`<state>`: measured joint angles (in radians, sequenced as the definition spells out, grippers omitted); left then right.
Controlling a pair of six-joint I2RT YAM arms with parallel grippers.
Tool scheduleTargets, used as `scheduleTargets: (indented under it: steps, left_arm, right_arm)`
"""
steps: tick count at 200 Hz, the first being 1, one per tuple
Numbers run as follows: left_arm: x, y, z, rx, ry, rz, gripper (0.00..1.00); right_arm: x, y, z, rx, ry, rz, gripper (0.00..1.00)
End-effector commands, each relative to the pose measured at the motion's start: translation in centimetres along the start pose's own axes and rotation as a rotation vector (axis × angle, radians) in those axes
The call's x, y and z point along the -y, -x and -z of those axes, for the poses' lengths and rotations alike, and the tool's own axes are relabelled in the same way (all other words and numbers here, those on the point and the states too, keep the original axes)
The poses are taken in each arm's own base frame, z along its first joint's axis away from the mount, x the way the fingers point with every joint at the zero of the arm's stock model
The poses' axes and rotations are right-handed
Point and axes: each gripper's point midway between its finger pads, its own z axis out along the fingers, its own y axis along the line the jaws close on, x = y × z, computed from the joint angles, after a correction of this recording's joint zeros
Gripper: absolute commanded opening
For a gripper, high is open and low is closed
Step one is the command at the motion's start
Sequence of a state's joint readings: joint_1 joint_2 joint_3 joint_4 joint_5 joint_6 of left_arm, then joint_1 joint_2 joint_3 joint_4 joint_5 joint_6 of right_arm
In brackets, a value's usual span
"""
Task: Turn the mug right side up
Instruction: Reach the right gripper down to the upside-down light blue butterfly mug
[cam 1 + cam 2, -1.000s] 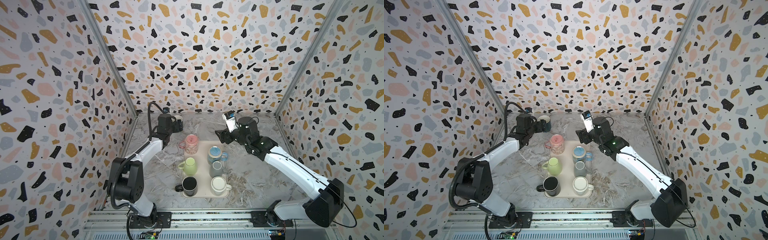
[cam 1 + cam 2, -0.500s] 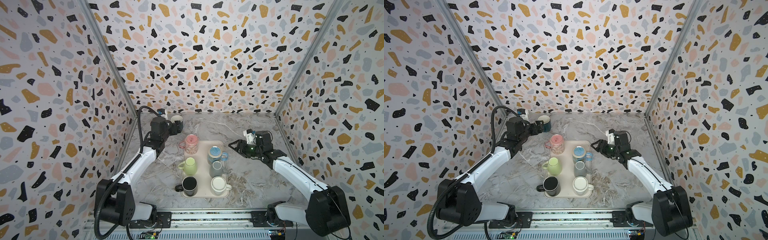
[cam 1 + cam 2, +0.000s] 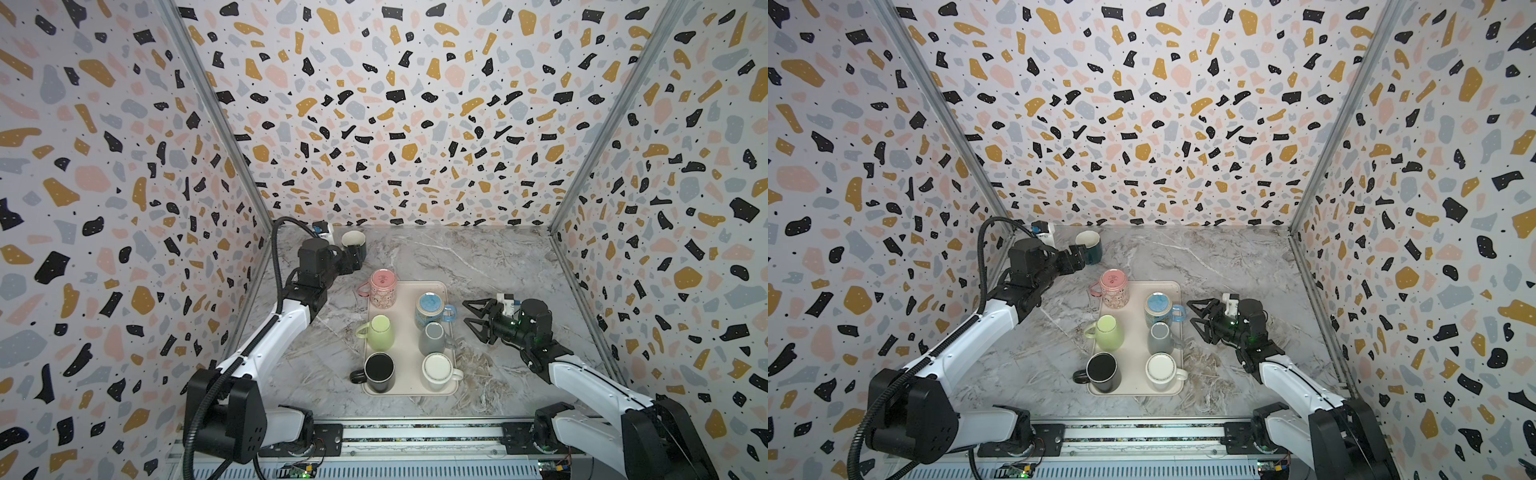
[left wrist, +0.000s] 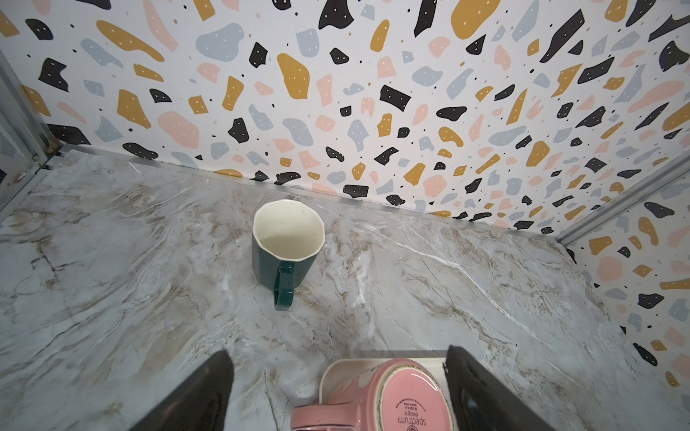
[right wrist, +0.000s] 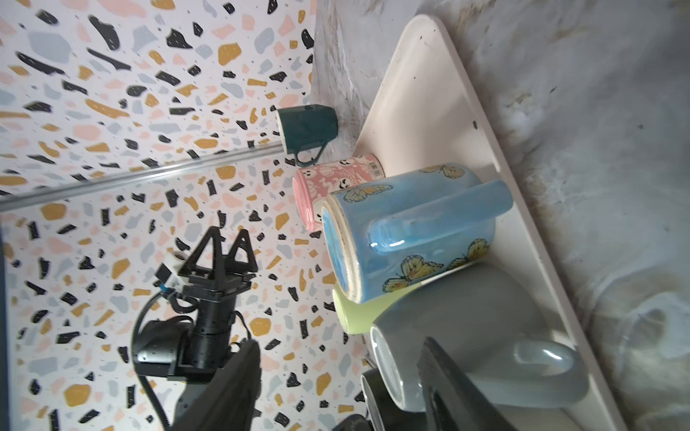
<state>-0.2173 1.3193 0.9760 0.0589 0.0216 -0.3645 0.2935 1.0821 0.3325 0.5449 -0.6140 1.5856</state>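
With the teal mug (image 3: 354,245) already mouth up and the right gripper being brought to the upturned mugs on the tray, the left gripper is still and already clear of the teal mug. Its jaws are spread wide and hold nothing. The left wrist view shows bare table (image 4: 112,261) between its fingertips (image 4: 220,369) and the mug handle. Keep the gripper clear of the handle, so neither finger hooks the loop and tips the mug. Raise the arm before any swing toward the middle: the pink mug (image 4: 407,395), base up on the tray (image 3: 403,299), sits directly beneath the open fingers and is the nearest collision risk. The right gripper (image 3: 465,311) hovers just beside the tray, facing the blue mug (image 3: 432,309), with its jaws parted and empty. Hold it clear of that mug's protruding handle. The teal mug rests on the marble table in the rear left corner, near the back wall and well apart from the tray. Its exterior is a dark teal glaze, and the interior is cream and appears empty. The rim is slightly faceted rather than perfectly round. A teal loop handle points toward the left gripper. The mug stands level, with no visible tilt.
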Motion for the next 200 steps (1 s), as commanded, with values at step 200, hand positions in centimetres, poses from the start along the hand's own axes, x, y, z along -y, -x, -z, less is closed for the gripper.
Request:
scheduleTargets:
  steps: [200]
  left_arm:
    - [-0.1,1.1,0.1,-0.005,0.027,-0.040,0.90]
  right_arm:
    - [0.7,1.5,-5.4,0.001,0.227,-0.333,0.70]
